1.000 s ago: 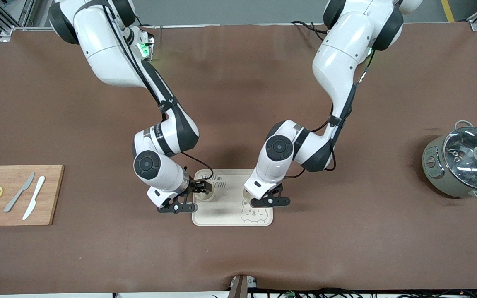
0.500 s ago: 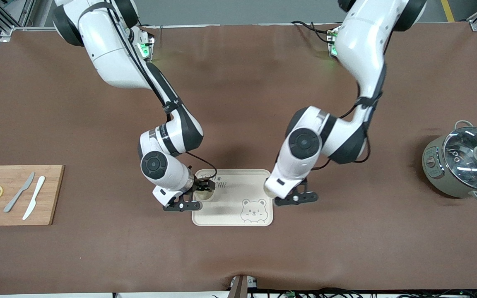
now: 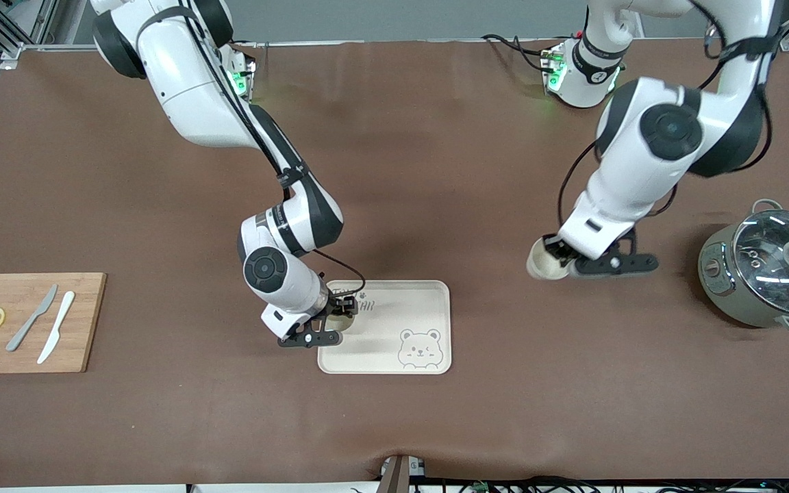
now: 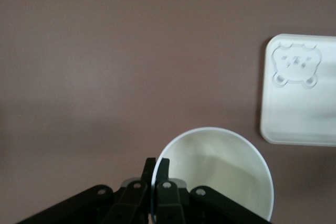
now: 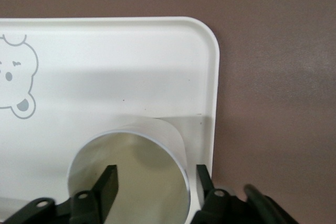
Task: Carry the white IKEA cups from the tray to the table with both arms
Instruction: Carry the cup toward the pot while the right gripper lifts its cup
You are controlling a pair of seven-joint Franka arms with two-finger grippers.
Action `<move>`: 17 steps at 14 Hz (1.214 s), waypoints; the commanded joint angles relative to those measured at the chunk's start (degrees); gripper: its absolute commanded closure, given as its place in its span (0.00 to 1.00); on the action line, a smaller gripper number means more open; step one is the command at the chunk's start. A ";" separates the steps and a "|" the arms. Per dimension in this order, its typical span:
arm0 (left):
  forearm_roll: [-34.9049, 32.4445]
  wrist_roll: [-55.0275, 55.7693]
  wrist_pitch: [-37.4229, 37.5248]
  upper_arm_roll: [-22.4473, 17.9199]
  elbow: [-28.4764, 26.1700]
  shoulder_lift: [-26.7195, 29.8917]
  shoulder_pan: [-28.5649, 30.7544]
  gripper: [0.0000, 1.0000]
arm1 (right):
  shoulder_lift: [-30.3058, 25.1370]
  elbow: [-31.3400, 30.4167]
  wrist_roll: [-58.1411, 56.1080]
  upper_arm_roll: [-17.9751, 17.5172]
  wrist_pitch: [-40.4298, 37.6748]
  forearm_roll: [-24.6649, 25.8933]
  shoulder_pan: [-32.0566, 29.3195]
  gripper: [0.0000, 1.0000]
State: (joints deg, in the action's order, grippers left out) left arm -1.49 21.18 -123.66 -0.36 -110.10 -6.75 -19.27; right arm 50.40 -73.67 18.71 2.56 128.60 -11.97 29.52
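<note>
Left claw [image 3: 559, 263] pinched rim of cup [image 3: 544, 263], over counter [image 3: 477, 192] between tray [image 3: 429, 301] and pot [image 3: 764, 274]. Thin rim pinch: cup could swing, slip. Right claw [image 5: 155, 184] part-open, straddled wall of second cup [image 5: 128, 174] on tray; off-centre closing could tip it.

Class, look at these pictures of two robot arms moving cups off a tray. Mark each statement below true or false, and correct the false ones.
1. The left gripper holds a white cup over the bare table. True.
2. Both cups are on the tray. False: only one cup is on it.
3. The right gripper has its jaws either side of that cup's wall. True.
4. The pot has no lid. False: it has a glass lid.
5. Two knives lie on the tray. False: they lie on the cutting board.
</note>
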 commanded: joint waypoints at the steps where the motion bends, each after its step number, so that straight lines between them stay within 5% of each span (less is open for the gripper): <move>1: 0.70 -5.25 -3.16 0.44 -11.86 8.22 2.13 1.00 | -0.13 -0.15 0.54 0.42 0.42 1.16 0.36 1.00; 4: 0.69 -9.82 -11.21 0.44 -21.79 12.36 5.29 1.00 | -0.30 -0.07 0.80 0.34 0.42 2.83 0.36 1.00; 8: 0.69 -15.19 -30.80 0.44 -32.61 9.40 8.89 1.00 | -1.53 0.46 1.24 0.51 -0.37 2.66 -0.07 1.00; 17: 0.61 -16.34 -34.36 0.44 -27.36 -4.58 10.48 1.00 | -3.12 2.74 2.22 3.06 -0.19 2.92 -5.60 1.00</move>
State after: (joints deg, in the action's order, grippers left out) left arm -1.48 5.93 -157.69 -0.37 -139.26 -9.07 -9.59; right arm 47.93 -71.55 21.10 6.11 128.80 -9.99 26.34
